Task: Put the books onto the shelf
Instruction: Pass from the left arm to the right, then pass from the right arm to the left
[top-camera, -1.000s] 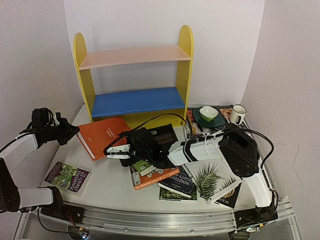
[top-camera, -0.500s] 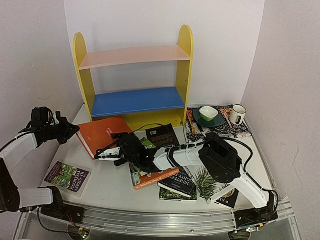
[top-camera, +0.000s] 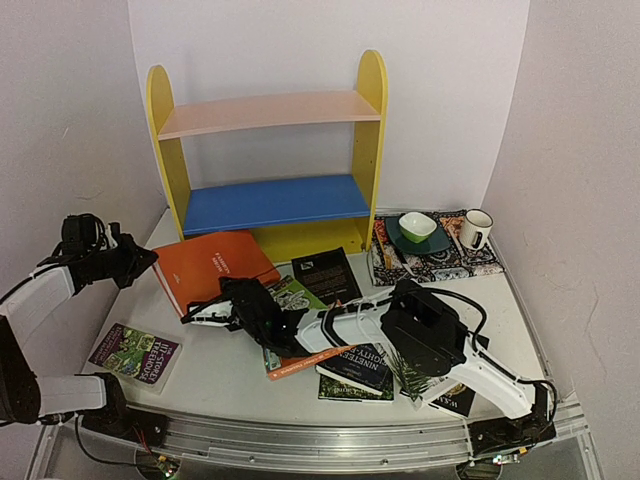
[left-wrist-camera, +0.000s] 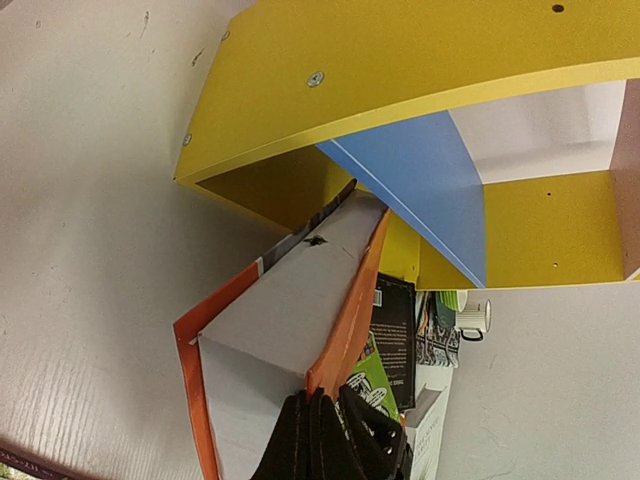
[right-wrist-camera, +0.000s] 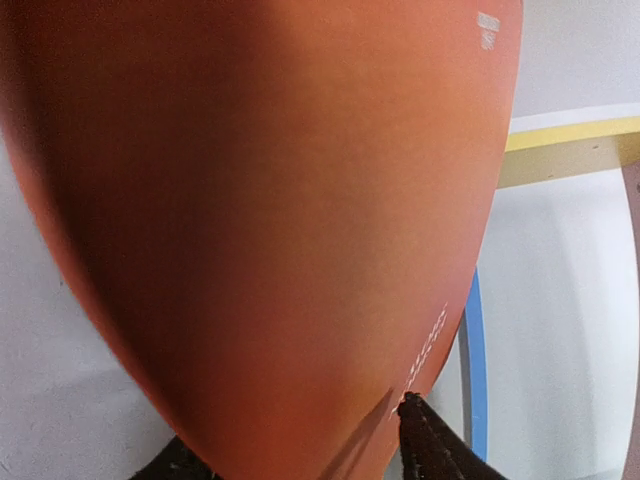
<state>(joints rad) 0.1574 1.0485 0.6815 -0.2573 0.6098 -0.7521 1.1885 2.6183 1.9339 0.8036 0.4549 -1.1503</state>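
Altogether nine books can be counted on the table (top-camera: 215, 365), with one shelf (top-camera: 270, 203) and two hands. The shelf stands at the table's back edge, left of the middle; the large orange book (top-camera: 215, 265) lies just in front of it. A black book (top-camera: 327, 272) and a green book (top-camera: 292, 295) lie near the table's middle, the green one partly covered by the right arm; a floral book (top-camera: 135, 352) sits by the near left corner. The other five overlap along the near edge, right of the middle; among them the palm-leaf book (top-camera: 408, 375) is largely hidden under the arm.

One patterned mat (top-camera: 440, 262) fills the back right corner; on it are one green bowl (top-camera: 417, 225) and one white mug (top-camera: 477, 228).

The left hand (top-camera: 135, 262) has its fingers pressed together at the orange book's left corner; whether it touches is hard to make out. The right hand (top-camera: 195, 315) is at that book's near edge; its wrist view is almost all orange cover, with dark fingertips (right-wrist-camera: 425, 440) apart at the bottom; whether they grip the book I cannot tell.
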